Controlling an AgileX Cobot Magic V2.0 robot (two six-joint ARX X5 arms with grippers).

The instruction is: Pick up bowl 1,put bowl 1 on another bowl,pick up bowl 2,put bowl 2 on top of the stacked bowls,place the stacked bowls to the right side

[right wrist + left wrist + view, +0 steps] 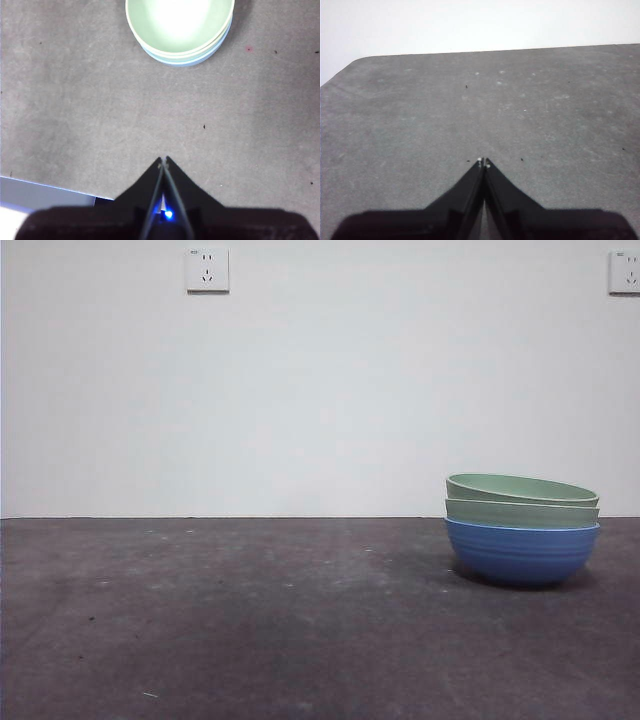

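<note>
Stack of three ribbed round bowls point(522, 530), two pale green nested in one blue, stands on the dark grey table point(250, 620), right of centre.
The right gripper point(163, 161), jaws closed on nothing, sits nearer, the stack straight ahead; left gripper point(483, 162) likewise closed, empty. No readable writing.

Stacked bowls point(522, 530): front view shows only the upper parts of the two pale green bowls; their lower parts sit hidden inside the blue bowl point(522, 552).
Same stack, right wrist view point(180, 30): far side cut off by the frame edge, ahead of the right gripper point(163, 160); interior washed out by glare.
Wall outlet point(626, 272): cropped at the front view's edge.
</note>
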